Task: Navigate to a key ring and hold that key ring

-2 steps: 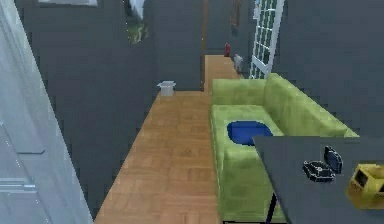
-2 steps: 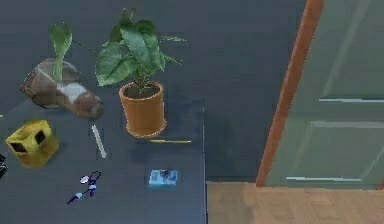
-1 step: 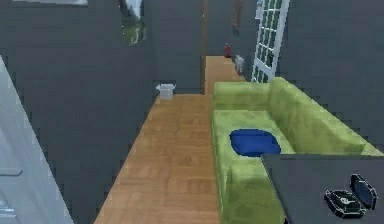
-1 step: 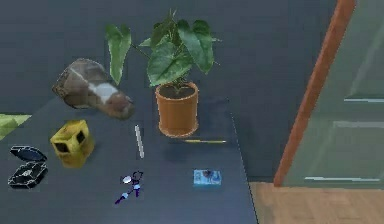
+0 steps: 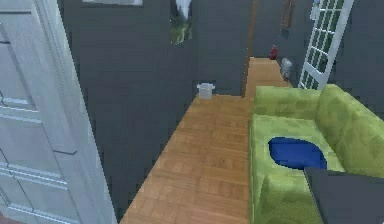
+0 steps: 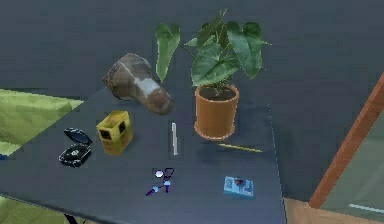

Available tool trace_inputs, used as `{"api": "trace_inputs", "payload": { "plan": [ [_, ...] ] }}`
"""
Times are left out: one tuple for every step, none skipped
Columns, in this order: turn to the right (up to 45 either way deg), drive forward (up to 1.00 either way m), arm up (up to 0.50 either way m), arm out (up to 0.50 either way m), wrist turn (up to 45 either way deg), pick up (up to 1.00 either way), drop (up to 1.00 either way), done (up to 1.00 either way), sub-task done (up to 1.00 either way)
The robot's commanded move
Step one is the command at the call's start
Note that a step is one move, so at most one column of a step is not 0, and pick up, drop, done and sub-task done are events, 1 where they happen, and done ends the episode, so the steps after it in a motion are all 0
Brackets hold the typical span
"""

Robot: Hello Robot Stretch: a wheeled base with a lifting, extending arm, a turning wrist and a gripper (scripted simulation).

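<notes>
Forward view: wooden floor (image 5: pixel 205 150) beside a green sofa (image 5: pixel 330 125). Arm side view: dark counter (image 6: pixel 200 195) carrying a potted plant (image 6: pixel 216 105) and, toward its near edge, left of a small blue card (image 6: pixel 238 185), the key ring (image 6: pixel 161 180). Probably light, hard, loose, jangly; best taken by the ring. State of the claw: cannot tell.

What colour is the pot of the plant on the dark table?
The pot is orange-brown; clearest in the arm side view.

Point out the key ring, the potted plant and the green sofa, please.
key ring (image 6: pixel 162 179): arm side view, on its cluster of small rings.
potted plant (image 6: pixel 216 111): arm side view, on the orange pot's front.
green sofa (image 5: pixel 282 128): forward view, on the seat cushion.
</notes>
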Motion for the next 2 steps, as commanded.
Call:
{"api": "trace_inputs", "payload": {
  "plan": [
    [0.0,0.00,0.50,0.00,0.0,0.00,0.00,0.00,0.00],
    [0.0,0.00,0.38,0.00,0.0,0.00,0.00,0.00,0.00]
  ]
}}
